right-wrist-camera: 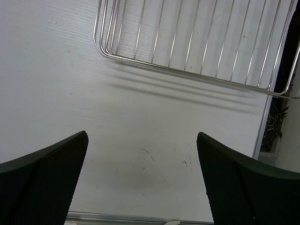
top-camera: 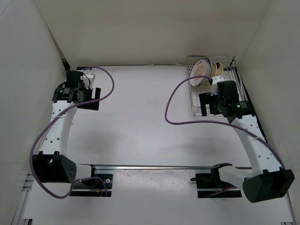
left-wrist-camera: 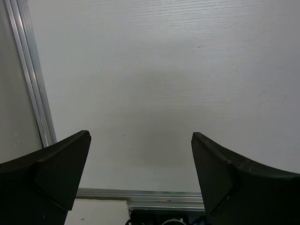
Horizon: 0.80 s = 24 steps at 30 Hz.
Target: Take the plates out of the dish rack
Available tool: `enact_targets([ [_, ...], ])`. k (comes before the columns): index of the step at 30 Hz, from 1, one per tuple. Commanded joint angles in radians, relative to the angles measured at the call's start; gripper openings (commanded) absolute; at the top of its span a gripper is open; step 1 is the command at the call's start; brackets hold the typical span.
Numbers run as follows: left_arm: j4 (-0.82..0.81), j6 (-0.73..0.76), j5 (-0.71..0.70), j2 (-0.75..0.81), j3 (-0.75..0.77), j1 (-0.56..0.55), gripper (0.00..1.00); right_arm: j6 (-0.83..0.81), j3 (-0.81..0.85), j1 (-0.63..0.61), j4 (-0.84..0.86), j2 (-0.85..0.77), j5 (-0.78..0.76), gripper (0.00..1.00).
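Top external: dish rack (top-camera: 193, 96) at the table's (top-camera: 136, 122) far right corner, plates (top-camera: 201, 70) standing on edge in its far end. The right gripper (top-camera: 207, 104) is at the rack's near end and the left gripper (top-camera: 91, 99) well apart at far left. Left wrist: left gripper (left-wrist-camera: 140, 178) spread wide, empty, over bare table. Right wrist: right gripper (right-wrist-camera: 143, 178) likewise spread and empty, with the rack's near rim (right-wrist-camera: 187, 70) ahead; the step is judged to be the approach to a first plate, which calls for reaching farther in and closing on a plate's edge.

Silvery dish rack (top-camera: 193, 101), orange-patterned white plate (top-camera: 200, 69)
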State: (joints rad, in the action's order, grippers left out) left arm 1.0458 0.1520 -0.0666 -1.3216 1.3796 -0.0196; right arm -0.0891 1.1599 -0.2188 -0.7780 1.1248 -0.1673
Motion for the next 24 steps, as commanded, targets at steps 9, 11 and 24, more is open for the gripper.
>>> enact_targets([
  [9, -0.01, -0.005, 0.013, -0.077, 0.15, 0.001, 1.0, -0.044, 0.099, -0.001, 0.048, 0.05, -0.044, 1.0],
  [11, -0.01, -0.005, 0.013, -0.126, 0.219, 0.001, 1.0, -0.044, 0.189, -0.001, 0.057, 0.117, -0.06, 1.0],
  [24, -0.039, 0.024, 0.022, -0.456, 0.636, -0.026, 1.0, 0.014, 0.687, 0.073, 0.089, 0.582, 0.018, 1.0],
])
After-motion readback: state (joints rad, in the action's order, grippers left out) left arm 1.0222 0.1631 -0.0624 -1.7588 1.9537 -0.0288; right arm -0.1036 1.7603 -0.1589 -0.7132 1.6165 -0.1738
